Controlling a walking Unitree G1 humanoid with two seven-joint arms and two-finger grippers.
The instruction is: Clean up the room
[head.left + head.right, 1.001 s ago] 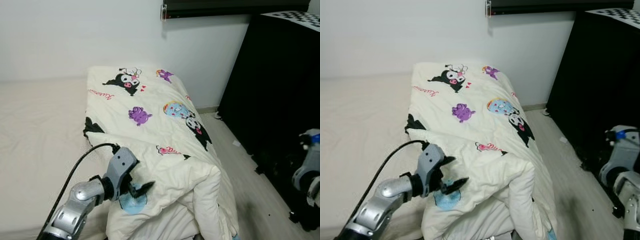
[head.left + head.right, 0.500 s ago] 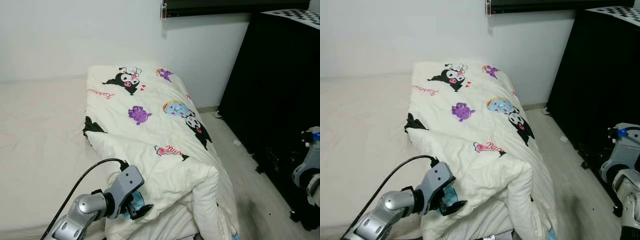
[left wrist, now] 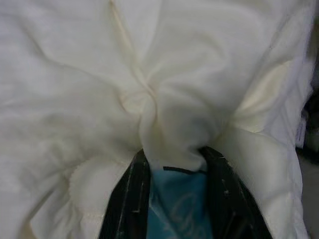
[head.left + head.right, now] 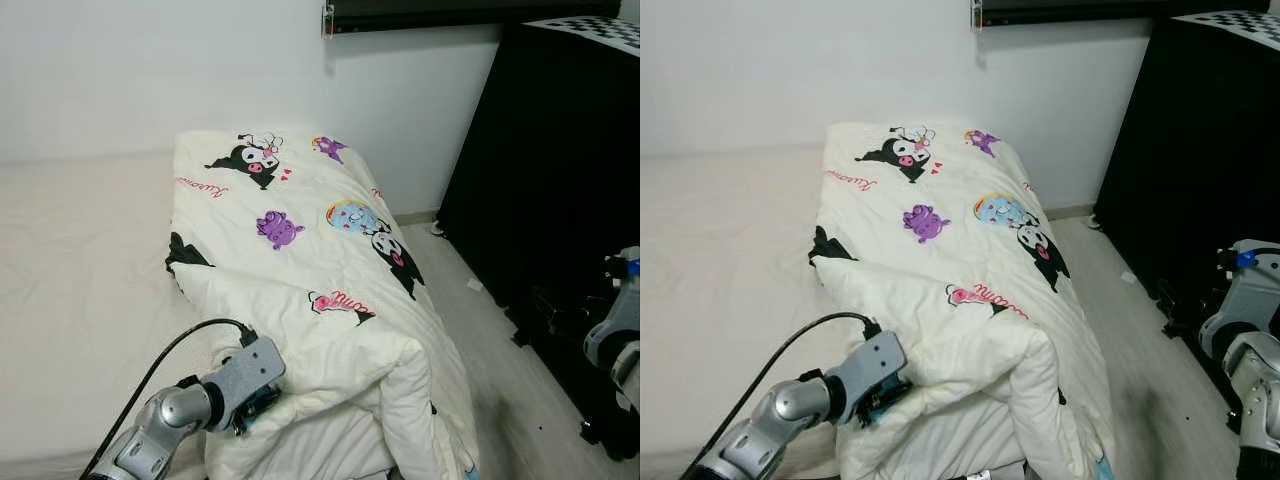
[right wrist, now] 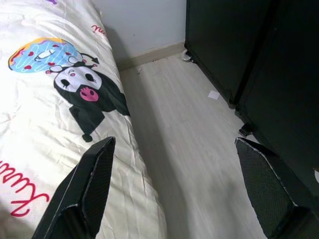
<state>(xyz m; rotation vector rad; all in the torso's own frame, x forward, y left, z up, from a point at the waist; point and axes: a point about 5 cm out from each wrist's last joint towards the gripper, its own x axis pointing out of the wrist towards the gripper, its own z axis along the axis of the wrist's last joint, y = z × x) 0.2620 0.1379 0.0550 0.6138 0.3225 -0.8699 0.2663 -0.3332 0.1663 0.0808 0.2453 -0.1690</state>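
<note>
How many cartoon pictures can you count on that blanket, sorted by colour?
On the visible top of the comforter:
Black characters: 3 (, and one partly folded under)
Purple characters: 2 ()
Blue round picture: 1
Total: 6, not counting the pink lettering or the blue patch pinched in the left gripper.

White wall point(image 4: 150, 70), pale wood floor point(image 4: 500, 370), tall black cabinet point(image 4: 560, 160) on right.

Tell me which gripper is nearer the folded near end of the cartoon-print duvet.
Left. The left gripper is clamped on the duvet there; the right gripper hangs open over the floor beside the bed.
</note>
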